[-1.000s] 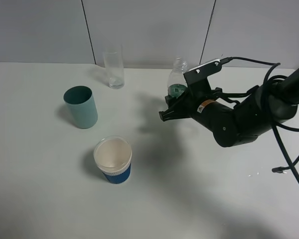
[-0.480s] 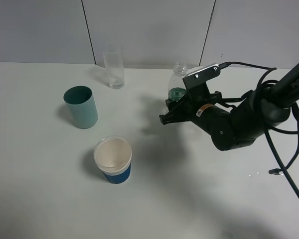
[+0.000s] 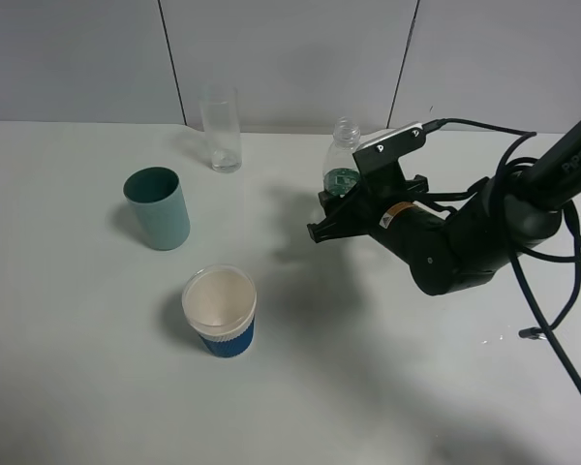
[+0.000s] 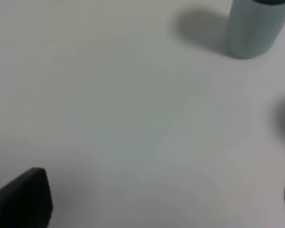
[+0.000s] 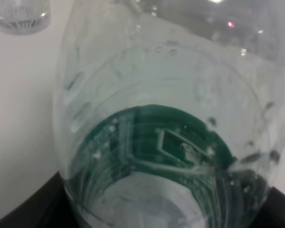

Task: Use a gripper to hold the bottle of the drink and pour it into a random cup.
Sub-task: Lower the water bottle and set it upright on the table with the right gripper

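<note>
Three drinking vessels, one bottle and one working arm on a plain white tabletop point(image 3: 97, 387).

Writing: none legible. The bottle's dark green label carries pale marks too blurred to read; a small orange-and-white sticker on the black arm is too small to read.

Small clear plastic bottle of clear liquid with a dark green label point(image 3: 343, 163): uncapped, upright or nearly so, at the far side of the tabletop right of centre, neck showing above the arm's wrist. In the right wrist view the bottle point(image 5: 166, 118) fills the frame, droplets on its wall, green label band around its lower body.

Right hand point(image 3: 337, 211), on a thick black arm trailing black cables: closed on the bottle's lower body. Whether the bottle's base rests on the tabletop cannot be told.

Left hand: only dark corners in the left wrist view; it is open and empty.

Tall clear glass tumbler point(image 3: 221, 131): far side, left of the bottle.
Pale teal cylindrical cup point(image 3: 158, 208): left of centre.
White-rimmed cup with blue ribbed sleeve point(image 3: 220, 311): nearest the camera.

Backdrop: pale grey wall panels with dark vertical seams.
</note>
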Motion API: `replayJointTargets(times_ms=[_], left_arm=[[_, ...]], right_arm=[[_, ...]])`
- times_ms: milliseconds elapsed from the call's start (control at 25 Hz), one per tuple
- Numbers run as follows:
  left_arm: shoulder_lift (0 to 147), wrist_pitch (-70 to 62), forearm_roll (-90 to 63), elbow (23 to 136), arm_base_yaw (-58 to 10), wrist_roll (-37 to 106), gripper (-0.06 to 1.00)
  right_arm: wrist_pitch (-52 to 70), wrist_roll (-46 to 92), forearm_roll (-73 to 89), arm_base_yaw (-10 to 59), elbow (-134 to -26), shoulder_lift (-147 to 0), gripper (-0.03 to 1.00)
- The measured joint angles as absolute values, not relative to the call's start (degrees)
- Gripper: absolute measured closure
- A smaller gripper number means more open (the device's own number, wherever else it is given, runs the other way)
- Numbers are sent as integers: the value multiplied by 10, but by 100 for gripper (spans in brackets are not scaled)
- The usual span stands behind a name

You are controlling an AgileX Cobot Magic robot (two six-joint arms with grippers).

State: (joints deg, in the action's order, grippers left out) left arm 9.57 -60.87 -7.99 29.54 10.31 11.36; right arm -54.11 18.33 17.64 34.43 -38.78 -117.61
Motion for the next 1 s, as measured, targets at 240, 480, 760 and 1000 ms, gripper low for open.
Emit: replayJointTargets(times_ms=[240, 480, 760, 1000], left_arm=[[96, -609, -80, 295, 103, 114, -5], [96, -609, -80, 295, 103, 114, -5], [96, -609, -80, 295, 103, 114, -5], [96, -609, -80, 295, 103, 114, -5]], right_arm=[[-551, 183, 176, 344, -388, -1176, 28], [-552, 182, 176, 344, -388, -1176, 19], [-551, 158, 175, 351, -388, -1157, 19], [-537, 157, 166, 358, -387, -1119, 19]])
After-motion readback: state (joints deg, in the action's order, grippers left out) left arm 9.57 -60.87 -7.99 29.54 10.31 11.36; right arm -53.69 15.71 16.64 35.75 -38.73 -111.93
